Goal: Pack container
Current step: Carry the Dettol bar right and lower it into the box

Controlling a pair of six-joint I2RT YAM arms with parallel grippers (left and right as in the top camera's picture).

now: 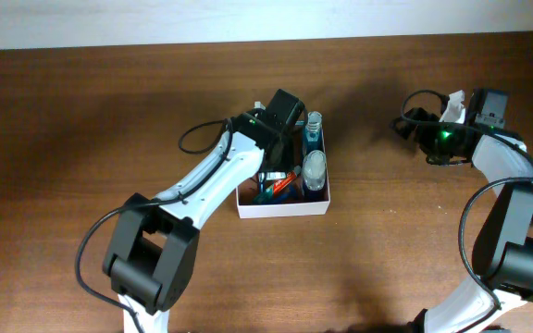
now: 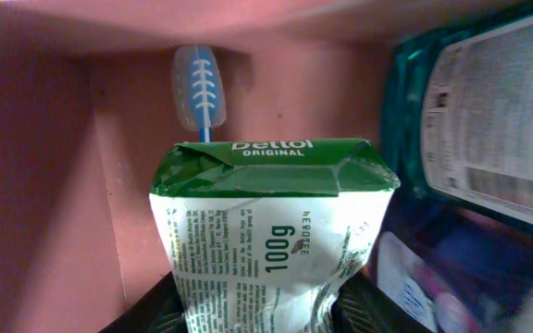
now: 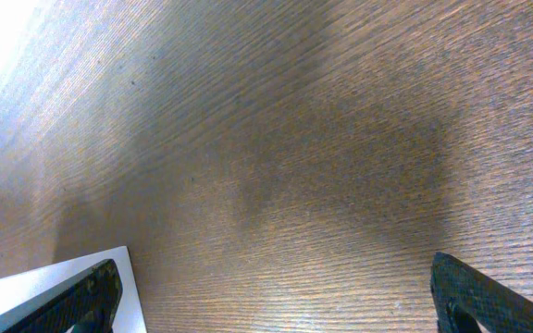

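Note:
The container [image 1: 281, 209] is a square shallow white box with a reddish-brown inside [image 2: 54, 166], at the table's middle. It holds blue bottles [image 1: 315, 168] and other items. My left gripper [image 2: 268, 310] reaches into the container and is shut on a green and white Dettol soap packet [image 2: 266, 231]. A blue toothbrush head [image 2: 198, 89] lies against the far wall beyond the packet. A teal bottle [image 2: 475, 111] lies to the right. My right gripper [image 3: 276, 296] is open and empty above bare table at the right, its arm visible in the overhead view [image 1: 442, 137].
The wooden table [image 1: 81, 129] stretches around the container. A white corner of the container [image 3: 44, 277] shows at the lower left of the right wrist view.

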